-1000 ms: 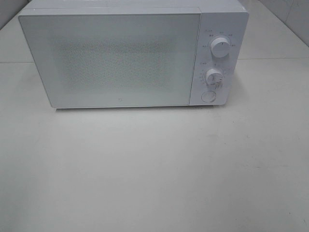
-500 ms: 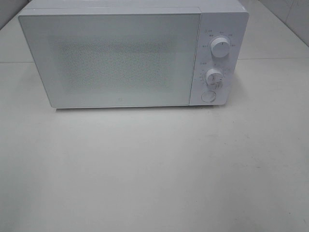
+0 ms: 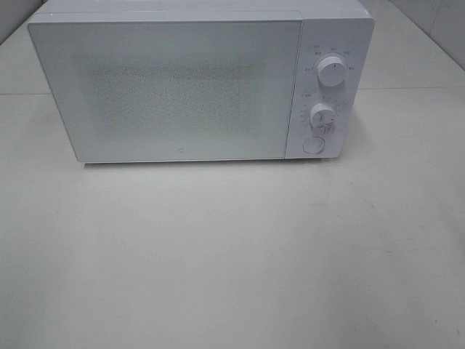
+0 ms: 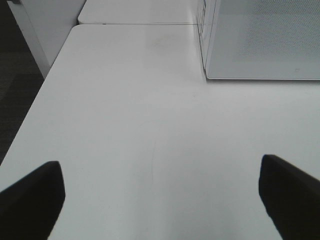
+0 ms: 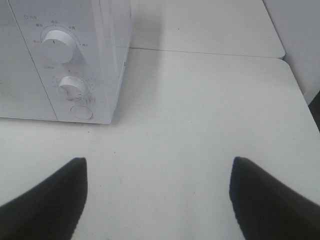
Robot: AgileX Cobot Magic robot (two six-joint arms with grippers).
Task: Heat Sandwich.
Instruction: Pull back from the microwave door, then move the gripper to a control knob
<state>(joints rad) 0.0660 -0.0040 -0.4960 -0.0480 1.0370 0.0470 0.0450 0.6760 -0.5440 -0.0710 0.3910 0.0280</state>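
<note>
The sandwich cannot be seen in any view, so where it is cannot be told. A white microwave [image 3: 182, 80] is set on the table [image 3: 232, 254] with its door [image 3: 174, 87] shut. A top knob [image 3: 332, 73], a lower knob [image 3: 322, 115] and a button [image 3: 313, 145] are seen on its right side. The left gripper [image 4: 160, 200] is held over the table with its fingers [image 4: 32, 200] wide apart and nothing between them. The right gripper [image 5: 160, 197] is held near the knobs, fingers [image 5: 270, 200] apart, nothing gripped.

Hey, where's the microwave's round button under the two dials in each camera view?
Exterior high: the round button sits right of the microwave door, beneath the lower dial.
Left wrist: not in it.
Right wrist: the round button sits beneath the lower dial.
Shared landmark: the microwave door.
</note>
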